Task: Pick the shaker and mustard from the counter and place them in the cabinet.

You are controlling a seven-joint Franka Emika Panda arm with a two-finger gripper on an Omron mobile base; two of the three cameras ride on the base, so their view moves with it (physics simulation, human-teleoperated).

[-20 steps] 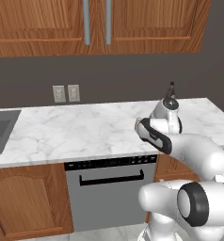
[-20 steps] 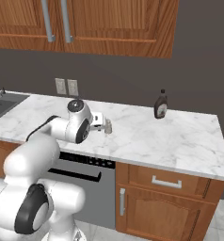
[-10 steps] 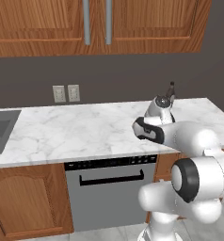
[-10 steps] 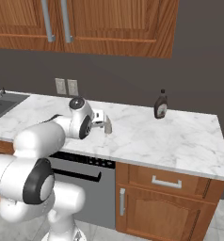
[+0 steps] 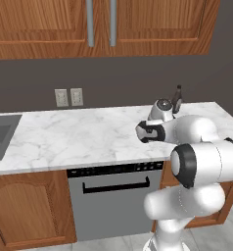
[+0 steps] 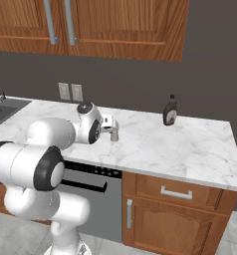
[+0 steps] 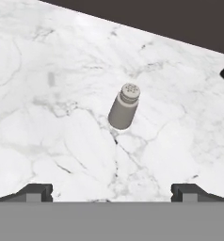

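We see the gripper (image 7: pixel 112 190) spread wide and empty, tips apart above the marble counter (image 7: pixel 48 132). The shaker (image 7: pixel 124 107) stands upright on the counter ahead, between the finger lines, untouched. A dark-capped bottle (image 6: pixel 170 111) stands well apart near the back wall.

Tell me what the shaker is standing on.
The shaker stands upright on the white marble counter, nothing else under it or touching it. The open gripper hangs above it. The patch of marble beneath its base is covered by the shaker itself.
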